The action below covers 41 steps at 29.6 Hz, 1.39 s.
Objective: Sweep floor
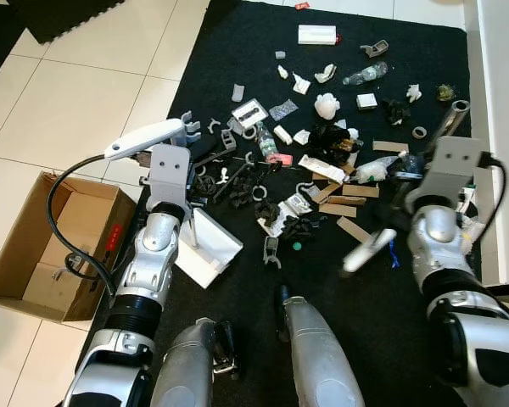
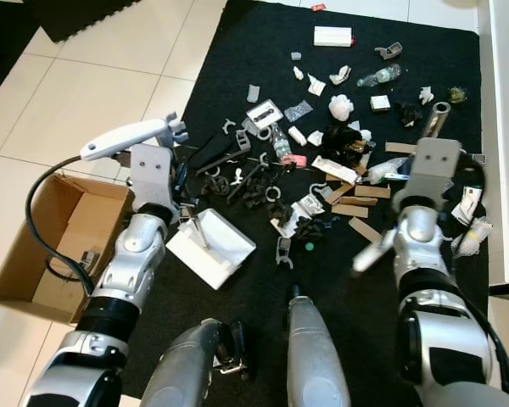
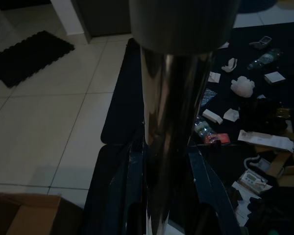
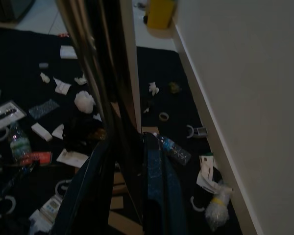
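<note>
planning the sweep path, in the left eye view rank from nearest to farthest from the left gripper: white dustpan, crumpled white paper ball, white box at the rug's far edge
From the left gripper:
1. white dustpan, right beside it
2. crumpled white paper ball, mid-rug, toward the right
3. white box, at the far edge of the rug

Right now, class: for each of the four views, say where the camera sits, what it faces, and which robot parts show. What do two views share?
Left eye: on the head, looking down at the black mat, litter and box; both arms and legs show.
Right eye: same scene, shifted; dustpan by the left arm.
Left wrist: along the left gripper, shut on a metal pole.
Right wrist: along the right gripper, shut on a pole, beside the wall.
Shared: both wrist views show the white crumpled wad.
</note>
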Motion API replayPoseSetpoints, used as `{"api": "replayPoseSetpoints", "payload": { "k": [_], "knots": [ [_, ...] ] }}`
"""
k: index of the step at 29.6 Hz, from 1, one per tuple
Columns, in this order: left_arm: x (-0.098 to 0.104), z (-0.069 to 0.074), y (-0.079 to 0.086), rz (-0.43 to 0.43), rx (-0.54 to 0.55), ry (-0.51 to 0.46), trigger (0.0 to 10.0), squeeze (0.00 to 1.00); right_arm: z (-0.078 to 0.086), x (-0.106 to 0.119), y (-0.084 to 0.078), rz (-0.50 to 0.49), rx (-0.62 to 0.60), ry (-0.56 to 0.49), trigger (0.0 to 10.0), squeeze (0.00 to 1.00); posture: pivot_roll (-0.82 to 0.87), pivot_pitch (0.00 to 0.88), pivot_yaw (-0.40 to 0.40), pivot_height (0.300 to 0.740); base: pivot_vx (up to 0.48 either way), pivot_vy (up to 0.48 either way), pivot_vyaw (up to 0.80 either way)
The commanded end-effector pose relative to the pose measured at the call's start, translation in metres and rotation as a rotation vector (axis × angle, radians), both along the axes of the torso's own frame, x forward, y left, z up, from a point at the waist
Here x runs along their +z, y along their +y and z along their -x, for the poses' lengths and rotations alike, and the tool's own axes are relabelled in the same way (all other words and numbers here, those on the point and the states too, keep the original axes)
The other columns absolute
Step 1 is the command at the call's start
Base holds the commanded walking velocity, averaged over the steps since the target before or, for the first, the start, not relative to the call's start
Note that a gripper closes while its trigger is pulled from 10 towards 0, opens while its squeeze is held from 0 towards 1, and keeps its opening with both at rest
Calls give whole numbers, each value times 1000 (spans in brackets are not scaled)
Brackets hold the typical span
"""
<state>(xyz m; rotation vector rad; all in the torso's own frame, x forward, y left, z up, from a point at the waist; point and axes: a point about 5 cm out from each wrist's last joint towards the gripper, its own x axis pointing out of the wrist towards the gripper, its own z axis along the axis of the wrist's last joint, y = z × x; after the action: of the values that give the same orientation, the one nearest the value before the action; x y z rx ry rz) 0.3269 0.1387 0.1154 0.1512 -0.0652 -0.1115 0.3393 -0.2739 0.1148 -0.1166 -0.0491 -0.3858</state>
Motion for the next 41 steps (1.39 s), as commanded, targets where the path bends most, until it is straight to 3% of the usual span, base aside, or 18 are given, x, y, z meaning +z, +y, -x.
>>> {"api": "replayPoseSetpoints", "payload": {
  "k": [1,8,16,19,28,41],
  "knots": [
    [3,0,3,-18,-1,-35,10000,0,4,-13,6,-11,16,41,10000,0,-2,277,46,740,0,0,0],
    [2,5,2,-16,-15,-31,10000,0,3,-36,33,-68,22,139,10000,0,33,299,57,740,0,0,0],
    [0,11,-7,-3,-45,-21,10000,0,-5,-40,65,-122,92,159,10000,0,61,316,59,740,0,0,0],
    [-5,6,1,14,6,-21,10000,0,-7,-39,76,-117,161,143,10000,0,65,315,49,740,0,0,0],
    [-20,0,17,24,84,21,10000,0,-6,-42,86,-75,231,156,10000,0,40,304,46,740,0,0,0],
    [-7,10,-10,43,-10,-43,10000,0,-6,-43,87,-74,238,159,10000,0,57,291,55,740,0,0,0]
  ]
}}
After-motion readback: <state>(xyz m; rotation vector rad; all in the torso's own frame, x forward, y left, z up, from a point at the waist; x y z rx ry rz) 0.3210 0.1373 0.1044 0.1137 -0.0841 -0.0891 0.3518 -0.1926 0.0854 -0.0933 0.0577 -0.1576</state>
